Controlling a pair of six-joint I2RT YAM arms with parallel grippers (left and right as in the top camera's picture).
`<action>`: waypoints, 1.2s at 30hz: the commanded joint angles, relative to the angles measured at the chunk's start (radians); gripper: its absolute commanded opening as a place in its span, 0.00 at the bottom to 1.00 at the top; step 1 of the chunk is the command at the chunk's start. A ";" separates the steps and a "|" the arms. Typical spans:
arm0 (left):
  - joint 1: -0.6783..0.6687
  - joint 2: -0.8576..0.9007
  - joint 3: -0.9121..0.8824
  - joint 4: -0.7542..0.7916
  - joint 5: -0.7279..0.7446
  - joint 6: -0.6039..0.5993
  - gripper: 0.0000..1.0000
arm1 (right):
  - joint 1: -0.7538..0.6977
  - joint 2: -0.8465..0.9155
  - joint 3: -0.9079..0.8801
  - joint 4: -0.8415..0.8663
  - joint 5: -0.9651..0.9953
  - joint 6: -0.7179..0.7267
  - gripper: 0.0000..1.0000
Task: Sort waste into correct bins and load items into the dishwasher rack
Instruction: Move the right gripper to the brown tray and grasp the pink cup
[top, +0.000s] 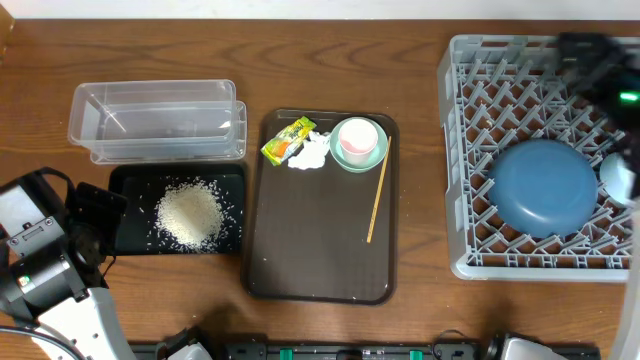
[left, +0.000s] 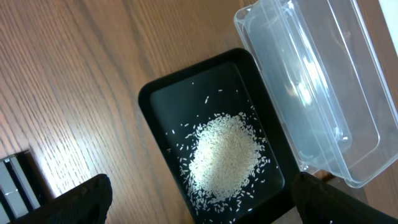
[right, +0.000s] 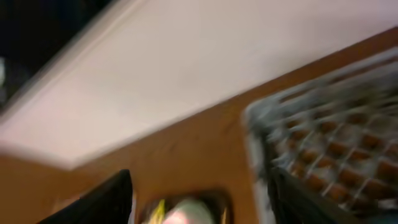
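Grey rack (right: 329, 146), blurry in right-wrist view

**Four containers on one wooden table**

The wooden table (top: 40, 100) carries a brown serving tray (top: 310, 240) at its centre. A clear tub (top: 157, 122) sits at ten o'clock, with a black tray (top: 232, 190) just beside it at nine o'clock. A grey rack (top: 480, 100) fills three o'clock

Left arm (top: 40, 250), lower left of the overhead: chunky black housing, pale grey panel, white link underneath. Right arm (top: 590, 55), upper right: black, blurry, tiny green light (top: 628, 97). Fingertips (left: 84, 199) are matte black.
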 joint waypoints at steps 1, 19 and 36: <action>0.005 0.000 0.021 -0.002 -0.005 -0.002 0.95 | 0.190 0.068 0.129 -0.089 0.174 -0.122 0.67; 0.005 0.000 0.021 -0.002 -0.005 -0.002 0.95 | 0.772 0.822 0.698 -0.582 0.681 -0.301 0.76; 0.005 0.000 0.021 -0.002 -0.005 -0.002 0.95 | 0.846 0.993 0.690 -0.632 0.650 -0.216 0.52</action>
